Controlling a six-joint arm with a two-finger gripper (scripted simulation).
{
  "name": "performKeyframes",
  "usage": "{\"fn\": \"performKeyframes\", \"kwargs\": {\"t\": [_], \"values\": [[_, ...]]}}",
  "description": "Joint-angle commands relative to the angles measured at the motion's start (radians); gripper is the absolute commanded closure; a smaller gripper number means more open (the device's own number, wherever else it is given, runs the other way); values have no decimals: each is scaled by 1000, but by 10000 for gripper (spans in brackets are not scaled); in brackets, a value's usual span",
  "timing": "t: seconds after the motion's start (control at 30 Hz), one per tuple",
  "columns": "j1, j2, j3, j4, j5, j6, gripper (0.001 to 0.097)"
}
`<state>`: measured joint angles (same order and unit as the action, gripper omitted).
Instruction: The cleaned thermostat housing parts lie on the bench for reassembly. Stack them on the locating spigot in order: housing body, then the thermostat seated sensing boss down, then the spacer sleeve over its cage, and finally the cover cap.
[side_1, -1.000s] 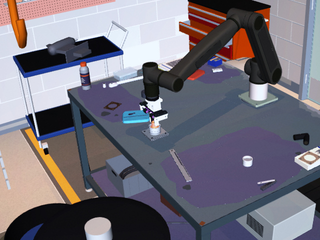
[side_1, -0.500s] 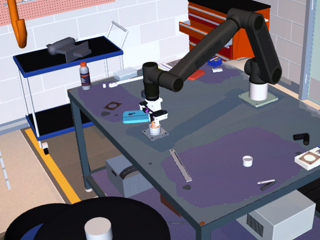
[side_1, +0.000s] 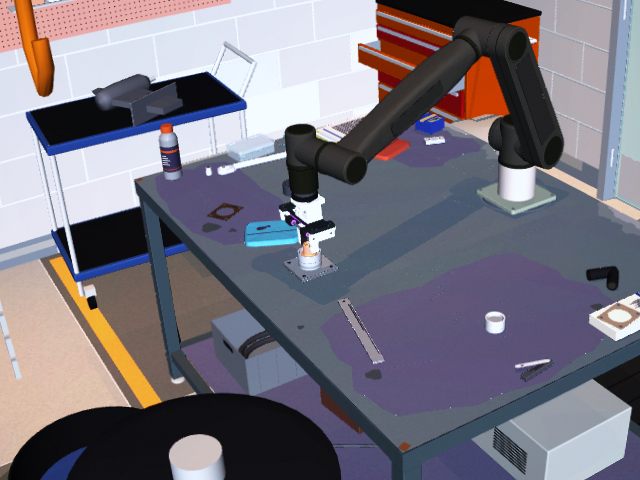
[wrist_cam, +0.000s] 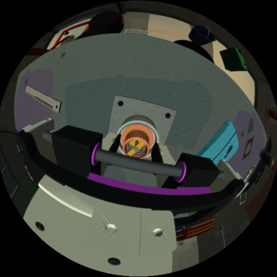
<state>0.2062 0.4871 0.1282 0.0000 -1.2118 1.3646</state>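
The locating spigot is hidden inside the stack on the grey base plate (side_1: 310, 269) (wrist_cam: 142, 113). The pale housing body (side_1: 309, 261) (wrist_cam: 138, 123) sits on that plate. The copper thermostat (side_1: 307, 249) (wrist_cam: 136, 144) stands in it with its spring cage and yellow crossbar facing up, and my gripper (side_1: 311, 247) (wrist_cam: 135, 152) is closed on it, still holding it. A white ring-shaped part (side_1: 494, 322) stands alone on the purple mat near the front right of the bench. I cannot tell which part it is.
A cyan case (side_1: 271, 233) (wrist_cam: 221, 147) lies close beside the plate on its left. A steel ruler (side_1: 361, 330) (wrist_cam: 43, 99) lies in front. A bottle (side_1: 169, 152), a gasket (side_1: 225, 212), a black elbow (side_1: 604, 276) and a boxed gasket (side_1: 616, 318) sit further off.
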Motion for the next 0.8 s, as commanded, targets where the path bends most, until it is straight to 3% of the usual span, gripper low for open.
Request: {"fn": "performKeyframes", "kwargs": {"t": [0.0,0.77], "values": [[0,-1,2,1,0,0,463],[0,-33,36,1,-66,0,463]]}}
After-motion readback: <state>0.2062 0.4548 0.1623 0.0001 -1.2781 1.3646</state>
